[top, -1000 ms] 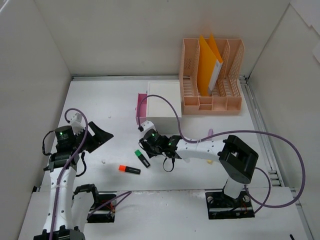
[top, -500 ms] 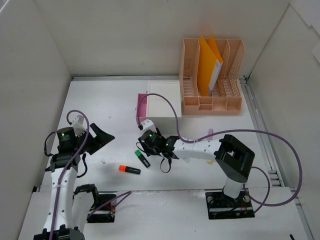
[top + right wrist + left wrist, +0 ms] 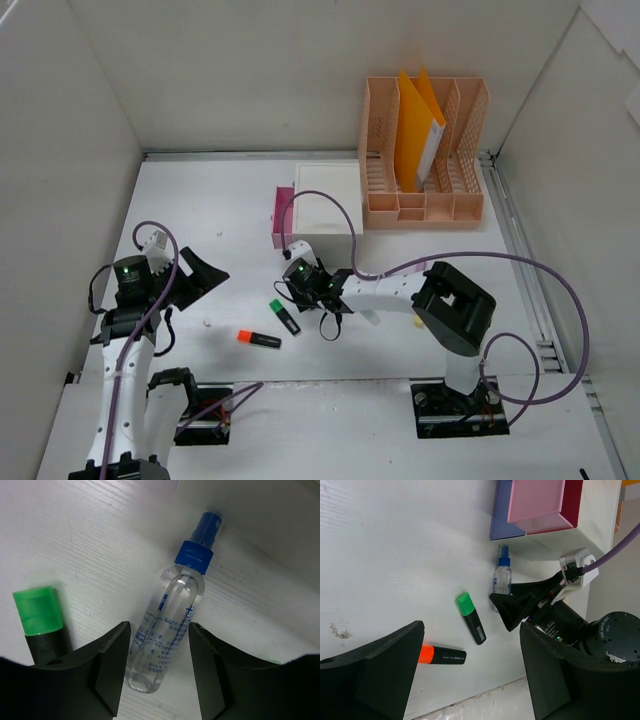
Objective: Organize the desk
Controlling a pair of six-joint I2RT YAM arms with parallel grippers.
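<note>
Low over the bench, open jaws of the right gripper straddle the spray bottle; round, it may roll aside when squeezed.

White arms, black fingers, purple cables
</note>
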